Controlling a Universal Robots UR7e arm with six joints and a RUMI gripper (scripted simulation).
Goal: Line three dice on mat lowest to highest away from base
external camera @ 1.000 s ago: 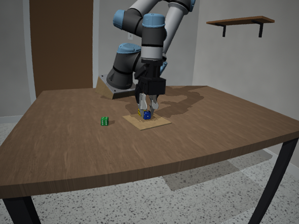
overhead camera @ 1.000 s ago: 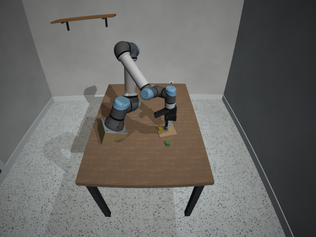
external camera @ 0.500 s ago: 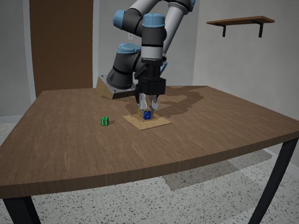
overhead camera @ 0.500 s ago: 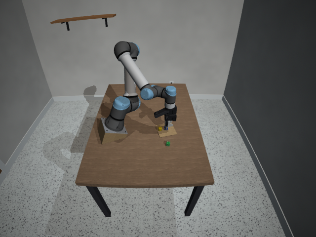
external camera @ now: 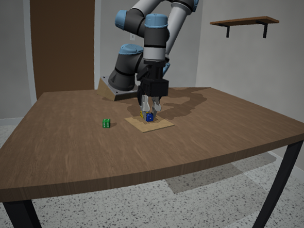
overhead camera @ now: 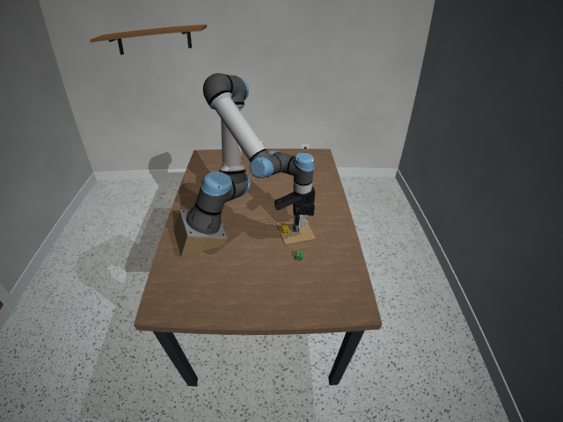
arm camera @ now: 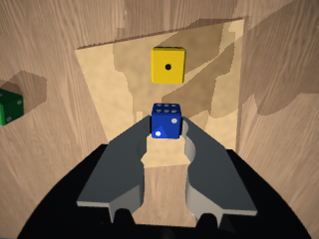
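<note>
My gripper is shut on the blue die, low over the tan mat; I cannot tell whether the die touches the mat. The blue die also shows in the exterior view and in the top view. The yellow die sits flat on the mat with one pip up, just beyond the blue die on the base side; it shows in the top view. The green die sits on the bare table off the mat; it also shows in the wrist view and the top view.
The robot base stands on a wooden block at the table's left side. A wall shelf hangs far behind. The table's edges are well away from the mat.
</note>
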